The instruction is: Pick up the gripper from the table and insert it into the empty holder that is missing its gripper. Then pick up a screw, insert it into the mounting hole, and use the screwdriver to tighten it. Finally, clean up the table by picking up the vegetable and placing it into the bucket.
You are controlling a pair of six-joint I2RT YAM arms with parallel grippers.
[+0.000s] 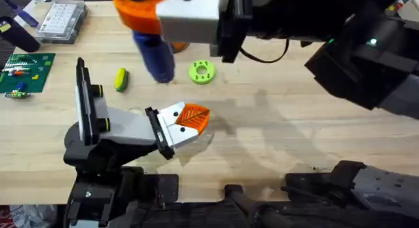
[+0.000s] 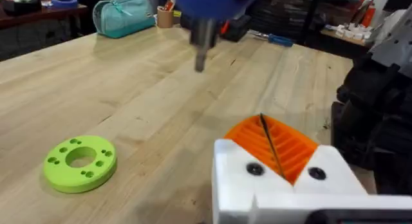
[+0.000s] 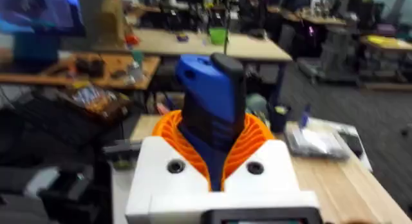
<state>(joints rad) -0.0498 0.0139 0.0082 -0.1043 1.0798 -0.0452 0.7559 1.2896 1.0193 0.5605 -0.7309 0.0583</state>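
Raised close under the overhead camera, the right tool [image 1: 154,18] is clamped on the screwdriver [image 1: 154,54], whose blue handle sits between the orange ribbed pads [image 3: 248,143] in the right wrist view. In the left wrist view its shaft tip points down at bare worktop [image 1: 294,123], hanging clear of the wood.

Just beside the screwdriver's lower end in the overhead view lies the vegetable [image 1: 120,78], yellow with green ends, flat on the boards and touched by nothing. A lime-green disc [image 1: 201,72] with a centre hole rests on the other side of the driver. An orange-brown sliver behind the handle may be the bucket, but I cannot tell.

Nearer the bases, the left tool [image 1: 186,122] sits low over the wood with its orange pads pressed together on nothing.

Judging from this, the risk is the held driver: its handle is gripped high, so a tilt could swing the tip into the disc or knock the vegetable away. The left arm, if it reached for the vegetable, could also collide with the right arm overhead.
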